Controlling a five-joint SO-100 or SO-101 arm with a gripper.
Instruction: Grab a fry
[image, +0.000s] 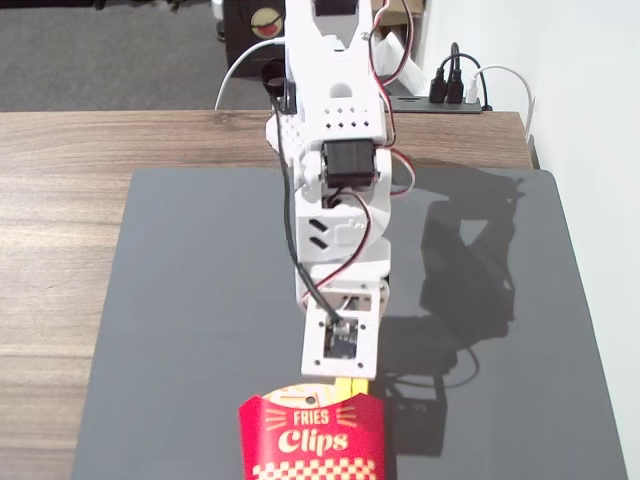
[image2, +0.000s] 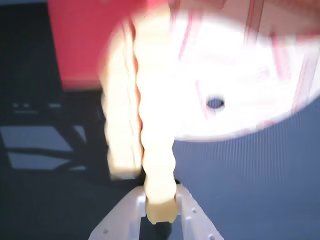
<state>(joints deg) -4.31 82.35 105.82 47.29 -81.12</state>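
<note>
In the wrist view my gripper (image2: 160, 212) is shut on the tip of the fry (image2: 157, 145), a pale yellow crinkle-edged stick that runs up into the red carton (image2: 85, 45). A second, shorter yellow fry (image2: 120, 135) lies just left of it, apart from the jaws. In the fixed view the arm reaches down over the red "Fries Clips" carton (image: 312, 435) at the bottom edge; a bit of yellow fry (image: 352, 388) shows between the wrist and the carton top, and the jaws themselves are hidden by the arm.
The carton lies on a dark grey mat (image: 200, 300) laid on a wooden table (image: 60, 180). A white wall (image: 590, 90) runs along the right, with a power strip (image: 450, 95) and cables at the back.
</note>
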